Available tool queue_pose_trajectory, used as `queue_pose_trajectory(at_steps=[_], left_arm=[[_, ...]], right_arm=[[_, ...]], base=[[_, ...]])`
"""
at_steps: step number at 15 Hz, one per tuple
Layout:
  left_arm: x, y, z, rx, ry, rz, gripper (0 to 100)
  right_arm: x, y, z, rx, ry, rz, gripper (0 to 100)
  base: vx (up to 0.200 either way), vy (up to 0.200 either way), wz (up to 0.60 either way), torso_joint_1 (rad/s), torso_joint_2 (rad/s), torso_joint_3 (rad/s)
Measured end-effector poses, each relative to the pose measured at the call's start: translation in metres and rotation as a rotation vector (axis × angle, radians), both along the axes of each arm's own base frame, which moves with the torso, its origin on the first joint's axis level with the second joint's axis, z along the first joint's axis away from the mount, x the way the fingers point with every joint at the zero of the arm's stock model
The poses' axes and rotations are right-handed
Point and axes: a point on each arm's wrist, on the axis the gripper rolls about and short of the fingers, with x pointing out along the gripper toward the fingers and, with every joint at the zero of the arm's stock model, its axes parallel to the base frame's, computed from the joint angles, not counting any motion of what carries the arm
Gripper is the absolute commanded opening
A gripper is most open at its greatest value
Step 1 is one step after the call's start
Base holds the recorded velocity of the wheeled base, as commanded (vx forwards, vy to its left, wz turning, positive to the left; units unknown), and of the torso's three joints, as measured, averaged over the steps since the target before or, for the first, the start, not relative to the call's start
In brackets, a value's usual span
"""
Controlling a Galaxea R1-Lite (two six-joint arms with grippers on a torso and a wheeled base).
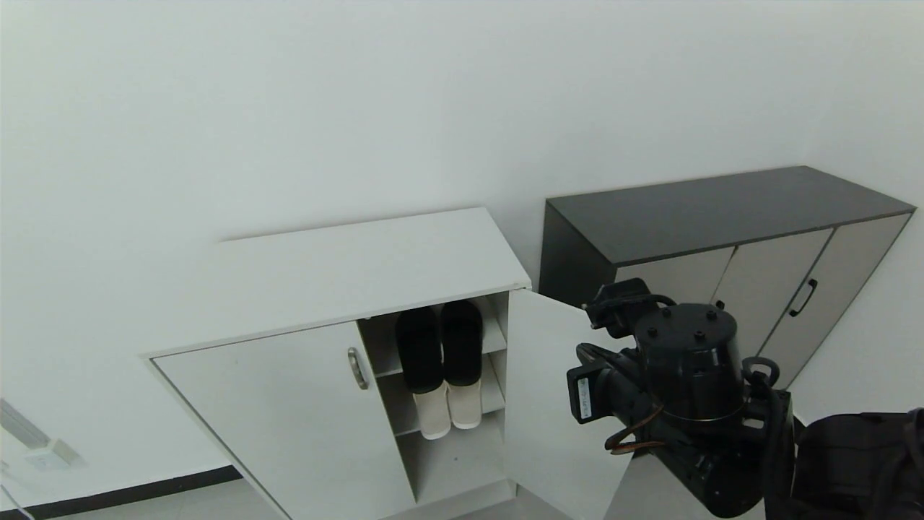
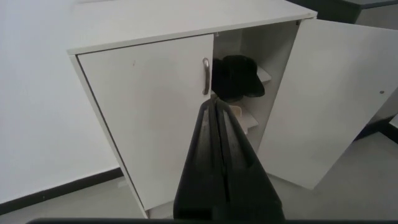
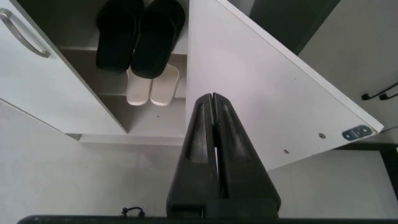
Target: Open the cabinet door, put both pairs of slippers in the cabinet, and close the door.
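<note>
You have both pairs in the cabinet (image 1: 346,267): black slippers (image 1: 440,347) above, white slippers (image 1: 451,412) just below them. Only the open door (image 1: 548,404) is left to shut. Your left gripper (image 2: 214,102) and right gripper (image 3: 215,99) are empty, fingers pressed together

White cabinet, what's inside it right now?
A black pair of slippers on the upper shelf, a white pair on the shelf below. The part behind the shut left door is hidden.
</note>
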Motion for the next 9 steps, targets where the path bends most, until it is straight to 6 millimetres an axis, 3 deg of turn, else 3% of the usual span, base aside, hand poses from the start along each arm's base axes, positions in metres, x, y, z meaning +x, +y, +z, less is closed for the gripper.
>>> queue_pose_trajectory(at_steps=[2, 8, 9], left_arm=[[0.0000, 0.0000, 0.0000, 0.000, 0.000, 0.000, 0], [0.0000, 0.0000, 0.0000, 0.000, 0.000, 0.000, 0], [0.0000, 0.0000, 0.0000, 0.000, 0.000, 0.000, 0]], right_arm=[[0.0020, -0.0006, -0.0012, 0.000, -0.003, -0.006, 0], [0.0042, -0.0003, -0.0031, -0.010, -0.003, -0.008, 0], [0.0040, 0.0003, -0.0030, -0.013, -0.005, -0.005, 0]], base=[[0.000, 0.000, 0.00, 0.000, 0.00, 0.000], [-0.200, 0.000, 0.00, 0.005, 0.00, -0.002], [0.000, 0.000, 0.00, 0.000, 0.00, 0.000]])
